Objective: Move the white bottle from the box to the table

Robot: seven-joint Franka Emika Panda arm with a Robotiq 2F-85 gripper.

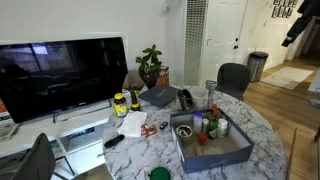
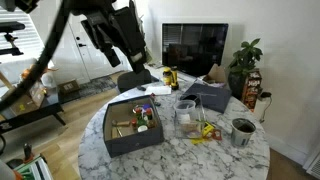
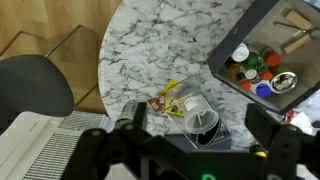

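Observation:
The white bottle (image 3: 241,52) stands in the grey-blue box (image 3: 232,40) among green, red and blue-capped bottles; the wrist view shows it from above. The box also shows in both exterior views (image 1: 215,152) (image 2: 130,140), on the round marble table (image 1: 150,150) (image 2: 190,155) (image 3: 150,40). My gripper (image 3: 197,125) is open and empty. It hangs high above the table (image 1: 295,25) (image 2: 125,45), to the side of the box and over a clear cup, not over the bottles.
A clear plastic cup (image 3: 195,110) stands near a dark flat pad beside yellow and red wrappers (image 3: 168,95). A grey cup (image 2: 243,128) stands on the table. A TV (image 1: 60,75), a plant (image 1: 150,65) and grey chairs (image 1: 232,75) (image 3: 30,90) surround the table.

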